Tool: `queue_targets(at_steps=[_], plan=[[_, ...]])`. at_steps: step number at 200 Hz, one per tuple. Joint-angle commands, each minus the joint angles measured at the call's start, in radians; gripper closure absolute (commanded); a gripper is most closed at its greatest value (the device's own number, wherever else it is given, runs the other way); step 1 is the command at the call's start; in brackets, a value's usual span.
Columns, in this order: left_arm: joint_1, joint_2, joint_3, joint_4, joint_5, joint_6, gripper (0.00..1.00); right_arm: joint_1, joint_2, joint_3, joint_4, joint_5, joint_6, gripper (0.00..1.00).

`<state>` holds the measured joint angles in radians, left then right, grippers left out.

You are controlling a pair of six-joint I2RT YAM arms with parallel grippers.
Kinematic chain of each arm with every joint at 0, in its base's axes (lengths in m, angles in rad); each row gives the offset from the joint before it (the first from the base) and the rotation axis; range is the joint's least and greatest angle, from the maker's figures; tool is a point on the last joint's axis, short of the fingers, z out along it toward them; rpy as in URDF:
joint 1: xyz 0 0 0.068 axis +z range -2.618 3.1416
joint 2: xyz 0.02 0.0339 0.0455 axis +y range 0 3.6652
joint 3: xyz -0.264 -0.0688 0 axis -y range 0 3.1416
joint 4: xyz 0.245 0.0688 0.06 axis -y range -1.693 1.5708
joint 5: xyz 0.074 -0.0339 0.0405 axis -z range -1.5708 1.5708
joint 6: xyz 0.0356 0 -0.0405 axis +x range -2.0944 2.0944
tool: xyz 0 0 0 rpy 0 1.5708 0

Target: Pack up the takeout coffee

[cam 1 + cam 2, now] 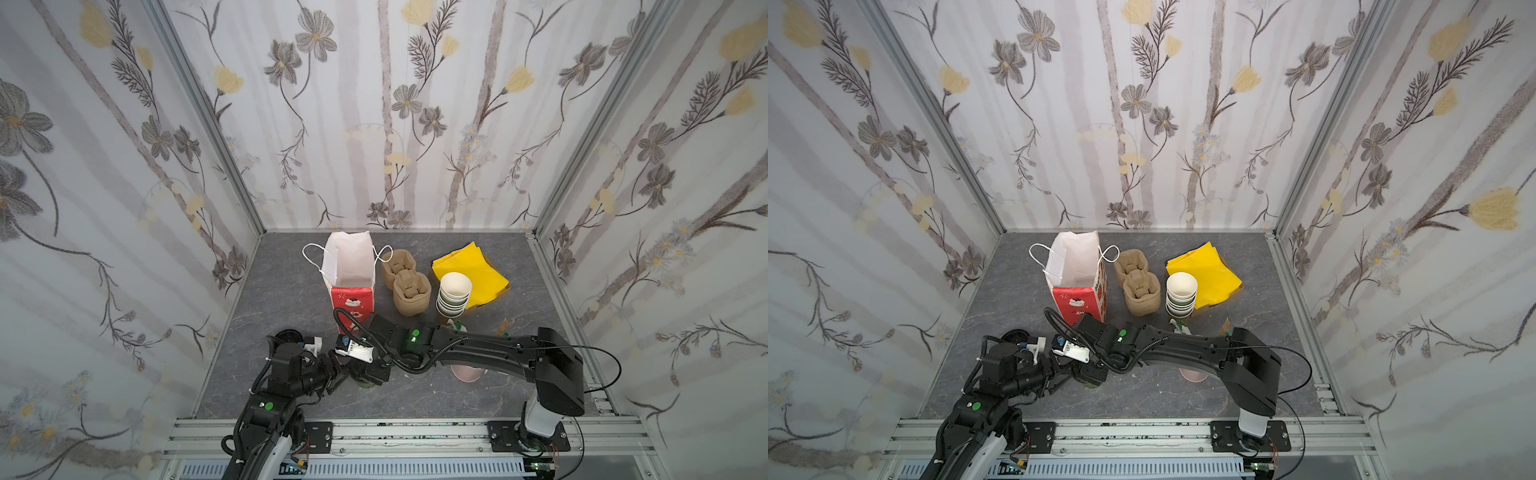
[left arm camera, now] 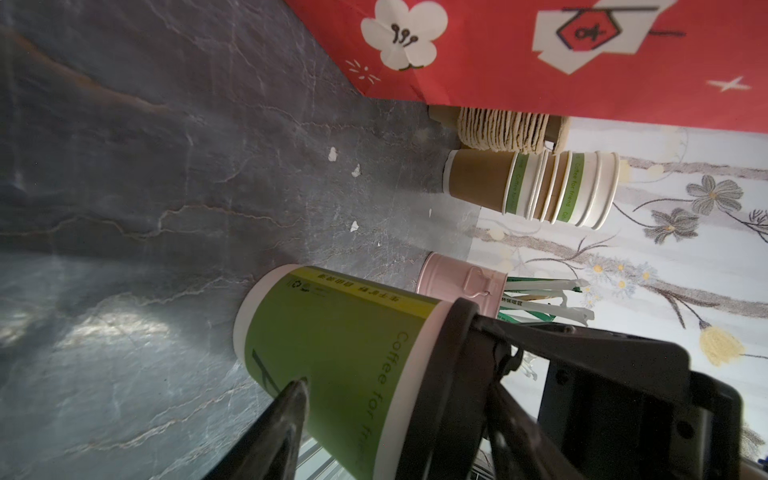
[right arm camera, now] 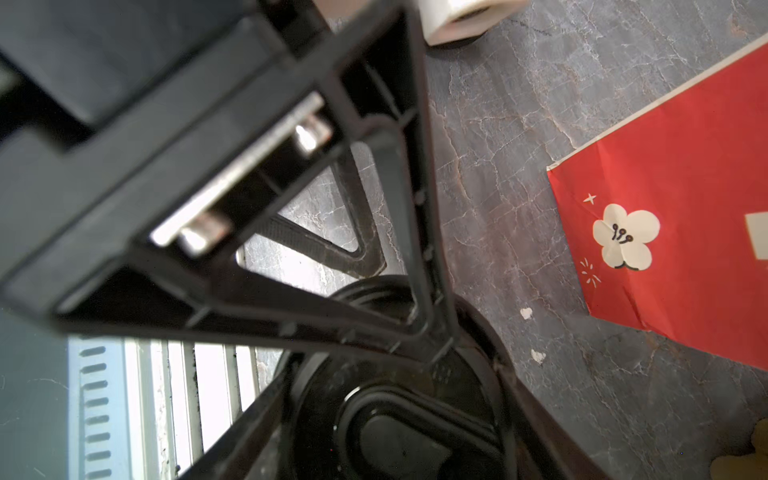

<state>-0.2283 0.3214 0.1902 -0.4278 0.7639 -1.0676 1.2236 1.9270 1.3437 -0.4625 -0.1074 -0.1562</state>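
Grey worktop [image 1: 415, 399] — the takeout coffee [image 2: 332, 353], likely light and crushable, is clasped at its stiffer lid [image 3: 415, 436] by the right gripper [image 3: 395, 374]; the left gripper [image 1: 347, 372] is not closed.

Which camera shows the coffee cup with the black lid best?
The left wrist view: the coffee cup fills part of it, green side and black lid both clear. The right wrist view shows only its lid from above. In both top views the arms hide most of the cup.
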Motion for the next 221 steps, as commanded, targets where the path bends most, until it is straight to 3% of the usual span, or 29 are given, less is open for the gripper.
queue_targets(at_steps=[1,78,155,191,209,221], plan=[[-0.002,0.037,0.003,-0.065,0.002,0.067,0.37,0.002,0.008,-0.002,-0.047,-0.005,0.013,0.29],[-0.027,0.115,-0.002,-0.068,-0.031,0.118,0.50,-0.002,-0.045,0.024,-0.039,0.016,0.039,0.20],[-0.035,0.127,0.010,-0.074,-0.037,0.125,0.44,-0.018,-0.152,0.026,-0.008,0.001,0.097,0.12],[-0.036,0.089,0.018,-0.074,-0.032,0.099,0.35,-0.019,-0.325,-0.119,0.169,-0.027,0.335,0.19],[-0.035,0.075,0.035,-0.074,-0.029,0.087,0.33,-0.016,-0.436,-0.241,0.295,-0.004,0.537,0.31],[-0.035,0.069,0.044,-0.072,-0.028,0.083,0.32,-0.016,-0.473,-0.294,0.327,0.044,0.678,0.46]])
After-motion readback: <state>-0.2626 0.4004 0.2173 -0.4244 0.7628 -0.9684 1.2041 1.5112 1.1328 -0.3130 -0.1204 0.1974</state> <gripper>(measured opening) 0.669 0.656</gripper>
